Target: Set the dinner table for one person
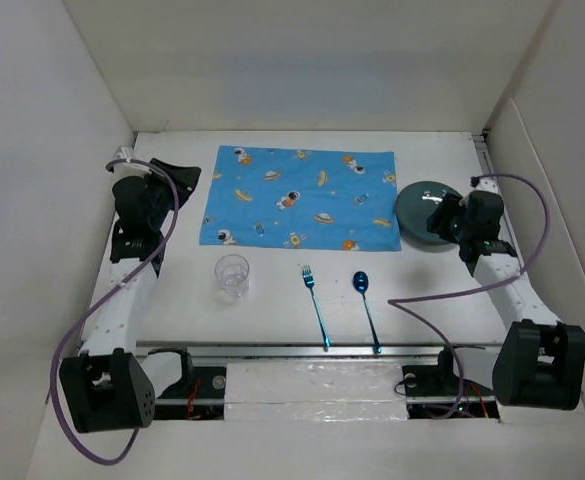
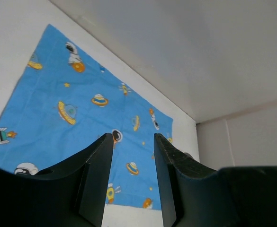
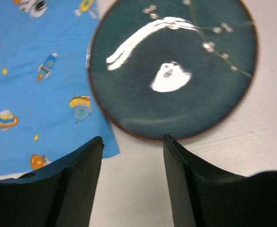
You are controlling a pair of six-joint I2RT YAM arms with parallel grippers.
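The white dinner table carries a blue space-print placemat at the back middle. A dark teal plate lies just right of the placemat, overlapping its right edge. A clear glass, a blue fork and a blue spoon lie in front of the placemat. My right gripper is open and empty, over the plate's near edge. My left gripper is open and empty at the back left, facing the placemat.
White walls close in the table on the left, back and right. A metal rail runs along the near edge between the arm bases. Purple cables loop beside each arm.
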